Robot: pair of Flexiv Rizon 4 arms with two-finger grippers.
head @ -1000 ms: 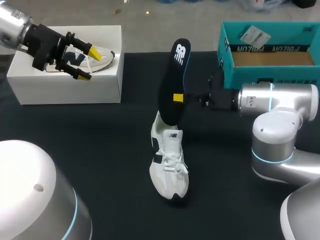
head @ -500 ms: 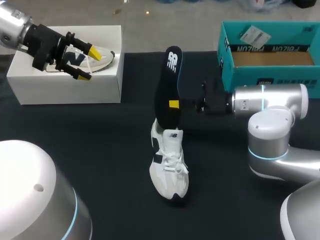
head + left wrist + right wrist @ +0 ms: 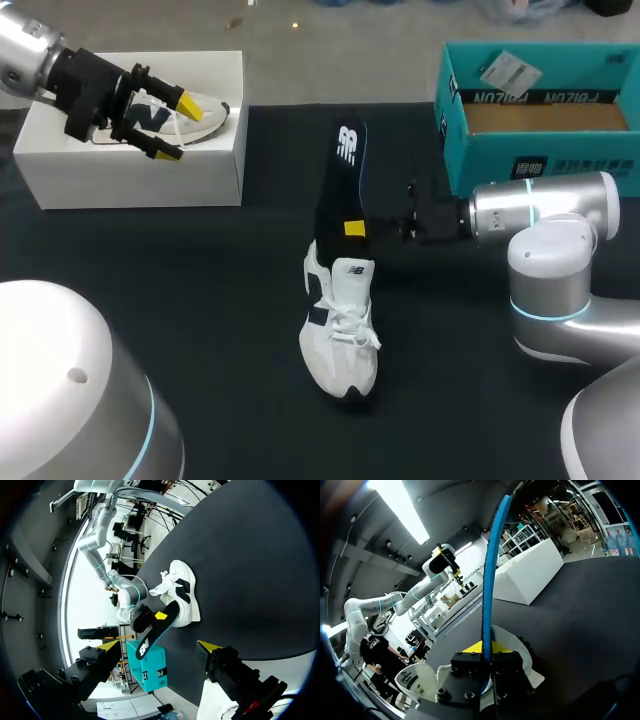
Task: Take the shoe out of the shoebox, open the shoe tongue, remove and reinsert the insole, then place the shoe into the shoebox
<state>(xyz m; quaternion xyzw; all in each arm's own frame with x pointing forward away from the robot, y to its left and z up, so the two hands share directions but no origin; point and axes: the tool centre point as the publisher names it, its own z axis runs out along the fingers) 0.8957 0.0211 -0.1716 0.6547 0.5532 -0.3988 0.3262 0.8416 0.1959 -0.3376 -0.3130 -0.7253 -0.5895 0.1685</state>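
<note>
The right gripper (image 3: 352,228) is clamped on the insole (image 3: 341,170), which stands nearly upright with its lower end at the opening of the shoe (image 3: 340,335). The shoe rests on its sole mid-table (image 3: 200,280), apart from the teal shoebox (image 3: 540,150). The left gripper (image 3: 178,128) hangs over a white box (image 3: 130,178), fingers apart

Robotics lab, left arm (image 3: 25,55), right arm (image 3: 545,205), black table (image 3: 190,300)

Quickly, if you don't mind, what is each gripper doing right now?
Left gripper: open, holding nothing.
Right gripper: closed on the insole.
</note>
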